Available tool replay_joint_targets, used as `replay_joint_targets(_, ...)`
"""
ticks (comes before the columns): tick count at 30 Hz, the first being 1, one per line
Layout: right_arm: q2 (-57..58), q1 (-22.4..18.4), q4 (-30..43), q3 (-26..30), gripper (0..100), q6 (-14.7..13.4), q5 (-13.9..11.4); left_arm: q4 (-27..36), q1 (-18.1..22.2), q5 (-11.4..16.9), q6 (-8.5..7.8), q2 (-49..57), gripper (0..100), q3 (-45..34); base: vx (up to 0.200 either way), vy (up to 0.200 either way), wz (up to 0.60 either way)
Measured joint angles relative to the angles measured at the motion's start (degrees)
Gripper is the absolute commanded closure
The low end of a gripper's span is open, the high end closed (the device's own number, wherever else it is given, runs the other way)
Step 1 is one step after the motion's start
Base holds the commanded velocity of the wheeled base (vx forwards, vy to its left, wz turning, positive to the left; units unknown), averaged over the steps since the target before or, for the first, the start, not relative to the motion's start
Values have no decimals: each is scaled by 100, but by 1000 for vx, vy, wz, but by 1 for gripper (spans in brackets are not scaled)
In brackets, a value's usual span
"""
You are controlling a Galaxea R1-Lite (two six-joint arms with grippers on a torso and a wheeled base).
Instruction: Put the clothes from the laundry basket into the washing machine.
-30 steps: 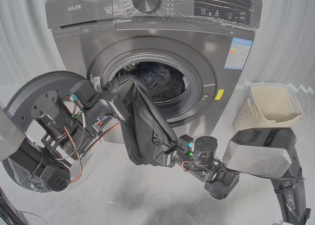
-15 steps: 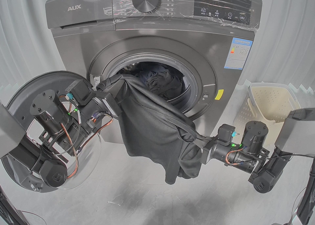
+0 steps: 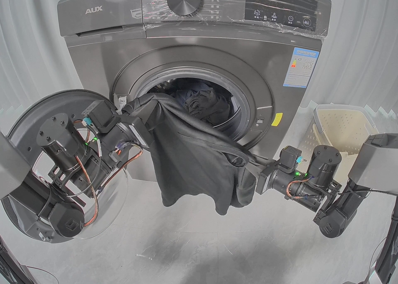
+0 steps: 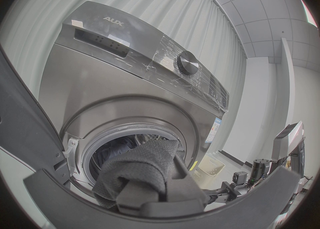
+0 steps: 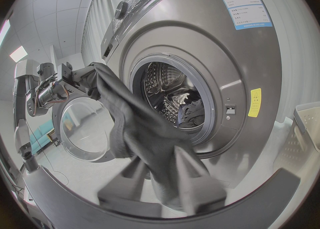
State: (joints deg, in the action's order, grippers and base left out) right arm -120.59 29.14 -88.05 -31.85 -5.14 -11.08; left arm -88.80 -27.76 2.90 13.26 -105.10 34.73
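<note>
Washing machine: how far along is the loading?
Done: dark clothes lie in the drum, and the laundry basket shows no clothes. In hand: a black garment stretched between left gripper and right gripper, left jaws shut on it, right jaws opening, hanging outside the open door. Left: feed it into the drum.

One washer (image 3: pixel 99 61), one basket (image 3: pixel 310 145).

Laundry basket (image 3: pixel 347 128), 4 o'clock: base hidden behind R arm (image 3: pixel 323 173). Door (image 3: pixel 52 104), 8 o'clock: mostly behind L arm (image 3: pixel 74 152). Garment (image 3: pixel 190 160) covers L gripper (image 3: pixel 139 111) tips.
</note>
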Motion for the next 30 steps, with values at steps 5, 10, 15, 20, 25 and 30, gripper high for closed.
replay_joint_targets(5,-129,-33,22,-317,0,-88,219,-2,-71,-1,0,16,100,-4,0,0,0)
replay_joint_targets(10,-446,-155,72,-841,0,-185,523,1,-190,-9,0,33,100,-23,0,0,0)
replay_joint_targets(15,-756,-150,83,-1014,0,-218,584,0,-247,-11,1,49,100,-28,0,0,0)
replay_joint_targets(20,-937,55,60,-959,0,-222,589,1,-261,-12,4,52,100,-28,0,0,0)
replay_joint_targets(25,-986,449,24,-581,0,-210,586,0,-261,-15,1,41,100,0,0,0,0)
replay_joint_targets(30,-953,986,20,-194,0,-200,584,0,-254,-17,0,24,100,22,0,0,0)
